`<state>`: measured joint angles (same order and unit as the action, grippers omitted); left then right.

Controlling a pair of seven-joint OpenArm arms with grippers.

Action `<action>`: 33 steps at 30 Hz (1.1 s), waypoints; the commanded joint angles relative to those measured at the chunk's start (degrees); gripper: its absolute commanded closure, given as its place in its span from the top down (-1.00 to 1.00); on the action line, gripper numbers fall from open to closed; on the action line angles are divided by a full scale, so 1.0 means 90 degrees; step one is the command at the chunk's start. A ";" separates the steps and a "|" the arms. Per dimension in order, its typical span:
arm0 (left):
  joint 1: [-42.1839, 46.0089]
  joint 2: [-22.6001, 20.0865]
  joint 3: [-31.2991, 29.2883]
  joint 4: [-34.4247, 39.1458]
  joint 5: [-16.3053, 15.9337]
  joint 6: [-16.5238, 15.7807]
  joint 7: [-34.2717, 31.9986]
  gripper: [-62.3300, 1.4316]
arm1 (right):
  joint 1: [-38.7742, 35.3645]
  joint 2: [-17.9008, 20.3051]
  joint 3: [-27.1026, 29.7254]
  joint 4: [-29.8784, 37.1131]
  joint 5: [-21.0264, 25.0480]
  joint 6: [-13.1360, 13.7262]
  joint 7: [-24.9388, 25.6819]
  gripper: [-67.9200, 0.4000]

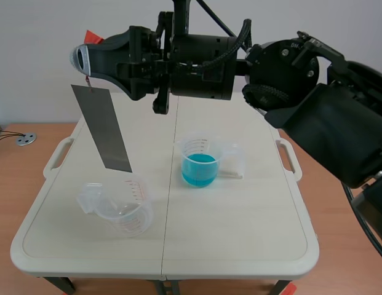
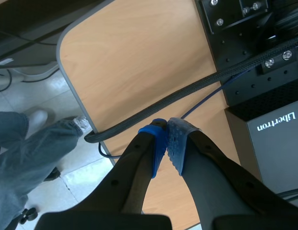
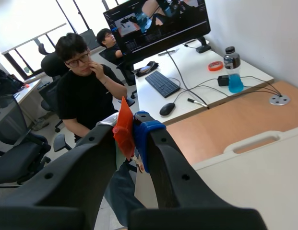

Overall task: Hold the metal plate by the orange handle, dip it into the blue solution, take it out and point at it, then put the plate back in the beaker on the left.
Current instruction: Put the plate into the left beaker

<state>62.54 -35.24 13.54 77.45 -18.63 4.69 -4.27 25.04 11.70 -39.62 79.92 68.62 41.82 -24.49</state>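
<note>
1. Currently the right claw is raised high and pinches the orange handle between its blue pads. The grip looks firm in the right wrist view.
2. The metal plate hangs free below that claw, tilted a little, touching nothing.
3. The empty measuring beaker stands on the table, below the claw and just past the plate's lower edge.
4. The beaker of blue solution stands well off to the side of the claw, toward the right arm's own base.
5. The left claw is pressed together on nothing, away from the table, and does not show in the scene view.
6. Step in hand, by my reading: carrying the plate in the air near the left beaker. No blue film or drip is discernible on the plate, but I judge the dip is already done, though I cannot be sure.
7. If so, the next move calls for lowering the plate into the empty beaker on the left. Lower it straight in, keeping the pinch tight and the swing small so the rim is not struck.
</note>
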 commanded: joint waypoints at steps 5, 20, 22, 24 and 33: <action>0.0015 -0.0005 -0.0005 0.0051 -0.0002 0.0007 -0.0019 -0.87 | 0.0155 -0.0104 -0.0182 0.0138 0.0192 0.0100 0.0172 -0.94; -0.0197 0.0000 0.0000 0.0015 -0.0002 -0.0044 0.0146 -0.87 | 0.0002 -0.0102 -0.0284 0.0138 0.0189 0.0100 0.0187 -0.94; -0.0197 -0.0002 0.0000 0.0015 -0.0002 -0.0046 0.0148 -0.87 | -0.0107 -0.0102 -0.0277 0.0138 0.0209 0.0075 0.0192 -0.94; -0.0197 -0.0002 0.0000 0.0015 -0.0005 -0.0049 0.0148 -0.87 | -0.0214 -0.0104 -0.0277 0.0138 0.0221 0.0075 0.0192 -0.94; -0.0197 0.0000 0.0000 0.0015 -0.0005 -0.0066 0.0148 -0.87 | -0.0369 -0.0102 -0.0270 0.0136 0.0216 0.0073 0.0199 -0.94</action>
<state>60.14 -35.27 13.54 77.34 -18.65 4.38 -2.39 20.29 10.98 -42.17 79.94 68.84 41.82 -23.83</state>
